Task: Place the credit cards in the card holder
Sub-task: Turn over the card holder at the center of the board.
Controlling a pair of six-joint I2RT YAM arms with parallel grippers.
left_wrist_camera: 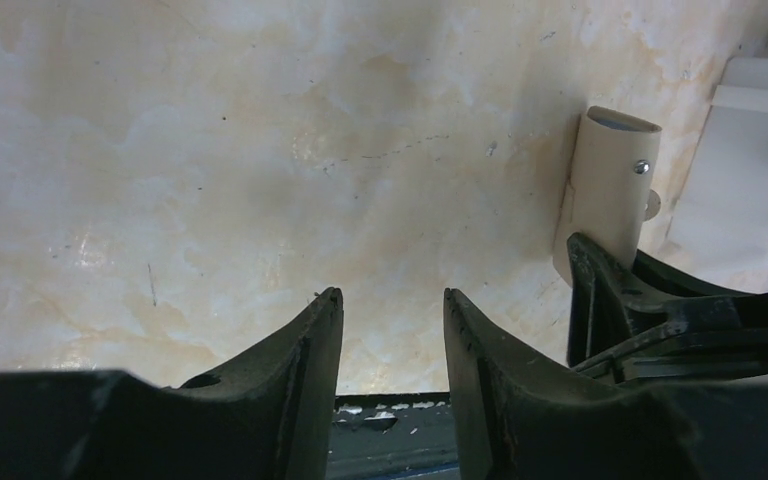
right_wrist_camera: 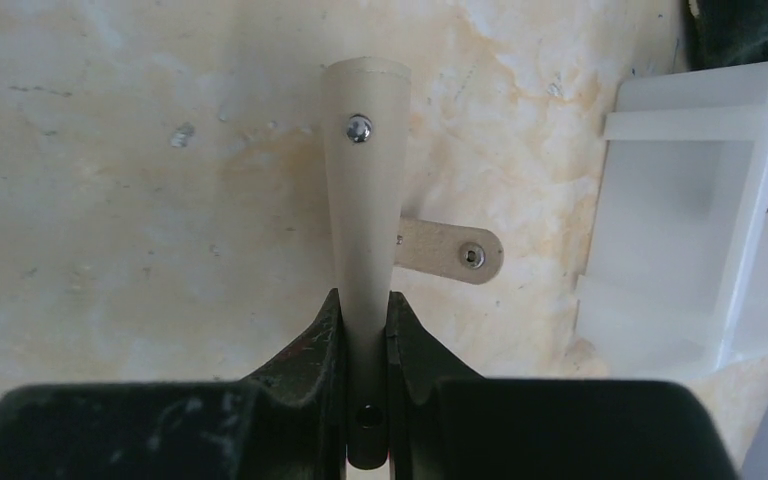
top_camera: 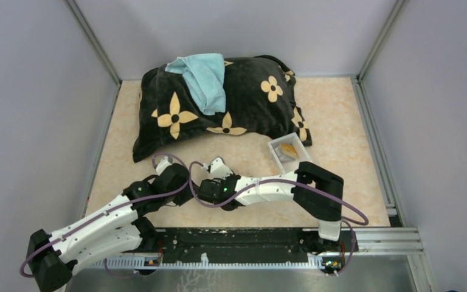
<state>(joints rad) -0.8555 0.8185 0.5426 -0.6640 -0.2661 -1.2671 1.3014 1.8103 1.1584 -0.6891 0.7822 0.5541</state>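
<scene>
Right gripper (right_wrist_camera: 365, 300) is clamping the tan card holder (right_wrist_camera: 365, 180) edge-on over the table (left_wrist_camera: 260, 150), snap tab sticking out sideways. Left gripper (left_wrist_camera: 390, 300) is hanging beside it, jaws apart, gripping nothing. Credit cards (top_camera: 289, 148) are sitting in the white tray (right_wrist_camera: 680, 125) just beside the pillow (top_camera: 243, 103).

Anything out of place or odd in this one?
A flowered pillow with a blue towel draped over it lies at the back, irrelevant here. The right tool pinches the card holder edge-on, snap tab unfastened.

Grey walls (top_camera: 30, 91), marbled beige tabletop (top_camera: 346, 115)
</scene>
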